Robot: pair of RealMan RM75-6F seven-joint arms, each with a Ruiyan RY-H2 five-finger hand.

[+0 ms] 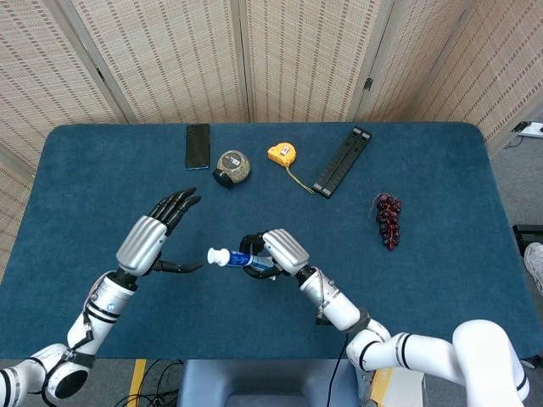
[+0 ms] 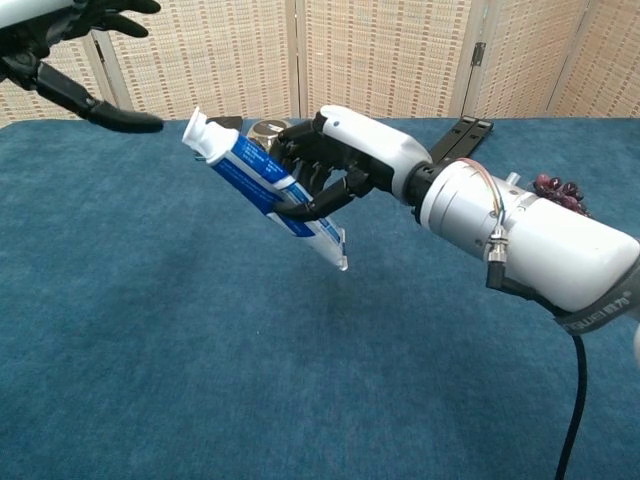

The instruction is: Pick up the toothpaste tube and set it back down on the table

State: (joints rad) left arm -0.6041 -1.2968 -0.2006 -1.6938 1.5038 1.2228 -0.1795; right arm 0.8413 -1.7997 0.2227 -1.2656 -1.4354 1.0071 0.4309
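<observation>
Just below the middle of the head view, the right hand (image 1: 282, 251) grips the toothpaste tube (image 1: 237, 259), its dark fingers (image 2: 310, 178) wrapped around the tube's blue-and-white body. In the chest view the tube (image 2: 262, 185) is held clear above the blue table (image 2: 150, 350), tilted, with its white cap (image 2: 196, 131) up toward the upper left of the frame and its flat crimped end low toward the centre.

Left of it in the head view, the left hand (image 1: 151, 239) holds nothing; its fingers are spread wide, pointing toward the upper right, and its thumb reaches toward the cap without touching it. The chest view shows only part of this hand, at the upper-left corner.

Along the top of the table in the head view lie a phone (image 1: 198, 146), a round jar (image 1: 231, 166), a yellow tape measure (image 1: 282, 153) and a black bar (image 1: 343, 160). A bunch of grapes (image 1: 389, 220) sits toward the right side.
</observation>
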